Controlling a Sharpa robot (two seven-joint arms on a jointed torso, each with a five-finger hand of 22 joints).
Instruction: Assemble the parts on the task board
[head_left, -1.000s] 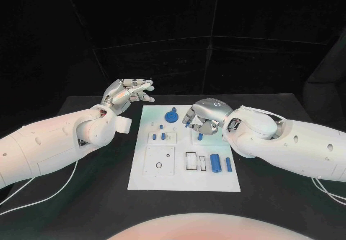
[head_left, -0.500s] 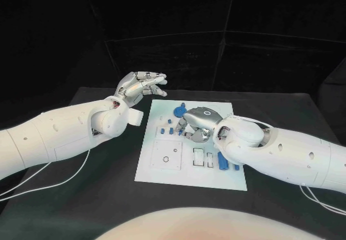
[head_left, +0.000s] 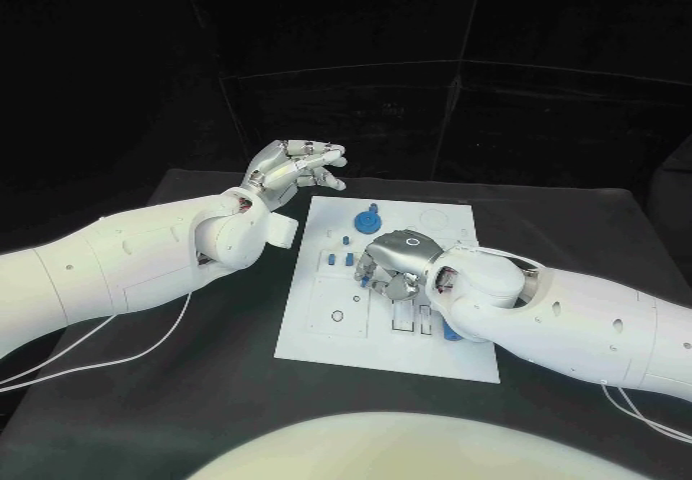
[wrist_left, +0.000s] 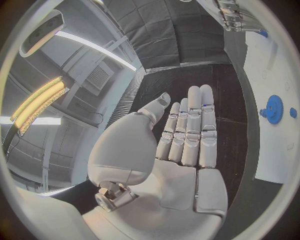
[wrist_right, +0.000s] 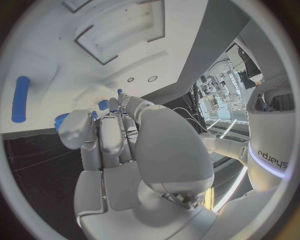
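The white task board (head_left: 325, 345) lies in the middle of the black table. A blue gear (head_left: 368, 215) stands near its far edge and shows again as the blue gear (wrist_left: 274, 109) in the left wrist view. Small blue parts (head_left: 332, 259) sit left of my right hand (head_left: 391, 266), which is curled down over the board's middle. Its fingertips (wrist_right: 112, 106) touch small blue pieces (wrist_right: 60, 120); whether it grips one is unclear. A blue peg (wrist_right: 20, 98) stands upright on the board (wrist_right: 56, 55). My left hand (head_left: 296, 168) hovers off the board's far left corner, its fingers (wrist_left: 190, 127) straight and holding nothing.
Recessed slots (head_left: 402, 318) and a small hole (head_left: 336, 315) mark the board's near half. A blue part (head_left: 451, 335) lies against my right forearm (head_left: 562, 320), which covers the board's right side. Black table (head_left: 173, 400) surrounds the board.
The camera view has shifted. My right hand has moved from the board's far right toward its middle and lower onto it. My left hand stays raised.
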